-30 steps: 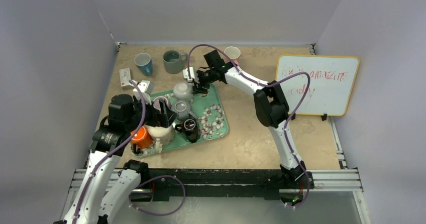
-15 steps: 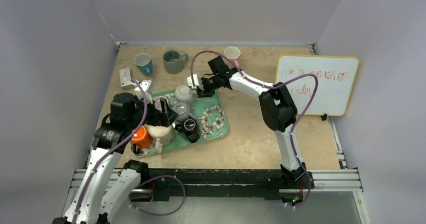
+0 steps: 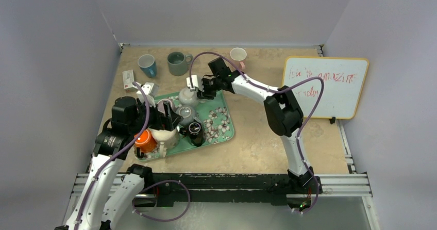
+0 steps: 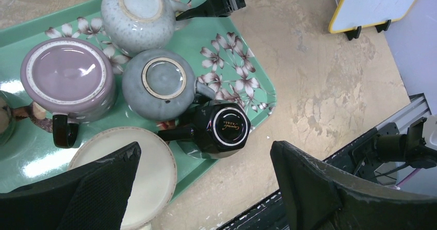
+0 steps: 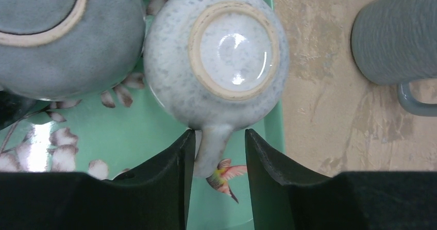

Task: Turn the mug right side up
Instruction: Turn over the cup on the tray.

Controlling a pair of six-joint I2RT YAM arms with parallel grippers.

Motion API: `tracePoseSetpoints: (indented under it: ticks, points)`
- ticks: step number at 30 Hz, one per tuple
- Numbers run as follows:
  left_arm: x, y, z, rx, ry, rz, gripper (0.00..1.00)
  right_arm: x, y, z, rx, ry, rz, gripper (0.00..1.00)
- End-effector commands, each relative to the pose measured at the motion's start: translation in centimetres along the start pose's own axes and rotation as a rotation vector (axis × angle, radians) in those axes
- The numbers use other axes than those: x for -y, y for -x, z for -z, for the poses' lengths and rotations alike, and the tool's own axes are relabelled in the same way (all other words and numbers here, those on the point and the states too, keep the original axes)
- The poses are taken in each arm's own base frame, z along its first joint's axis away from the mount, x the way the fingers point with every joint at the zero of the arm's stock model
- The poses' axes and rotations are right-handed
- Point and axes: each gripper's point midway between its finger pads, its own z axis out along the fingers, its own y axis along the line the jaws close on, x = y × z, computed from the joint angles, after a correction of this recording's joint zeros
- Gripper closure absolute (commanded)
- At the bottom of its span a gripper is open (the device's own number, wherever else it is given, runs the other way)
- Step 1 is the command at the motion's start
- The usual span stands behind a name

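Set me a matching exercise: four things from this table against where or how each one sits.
1. speckled pale mug
2. black mug
3. blue mug
4. whiteboard

A. upright on the table, beyond the tray
B. upside down, handle between the fingers of the right gripper
C. propped at the table's right side, red writing
D. upside down near the tray's front edge

Pairs: 1-B, 2-D, 3-A, 4-C

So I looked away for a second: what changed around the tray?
The right gripper shifted slightly beside the upside-down speckled mug; its jaws now straddle the handle, not clamped. The mug barely moved. The left gripper, open above the tray, and the other mugs stayed put.
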Motion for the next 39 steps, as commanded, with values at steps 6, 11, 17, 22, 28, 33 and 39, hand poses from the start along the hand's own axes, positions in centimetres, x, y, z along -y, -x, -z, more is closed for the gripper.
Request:
tracePoseSetpoints:
  ticks: [6,11,17,22,28,33,39]
  points:
    - [0.1,0.3,0.1,0.021,-0.001,0.013,0.04,1.1,0.1,-0.6,-0.017,0.003,-0.009,0.56]
    - [0.0,0.3,0.2,0.022,0.000,0.013,0.04,1.1,-0.3,-0.9,-0.040,0.021,-0.010,0.58]
    - [0.0,0.3,0.1,0.023,0.002,0.013,0.04,0.7,-0.3,-0.9,-0.030,0.024,-0.008,0.88]
    - [0.1,0.3,0.2,0.020,-0.005,0.012,0.04,1.1,1.2,0.5,0.001,-0.014,0.013,1.00]
    - [0.3,0.4,0.3,0.026,-0.011,0.008,0.04,2.8,2.0,2.3,0.011,-0.158,-0.065,1.00]
    - [0.4,0.3,0.2,0.022,-0.019,0.007,0.04,3.5,1.6,3.6,0.011,-0.220,-0.198,1.00]
    - [0.5,0.3,0.2,0.021,-0.024,0.007,0.04,4.3,2.1,5.6,0.047,-0.353,-0.303,1.00]
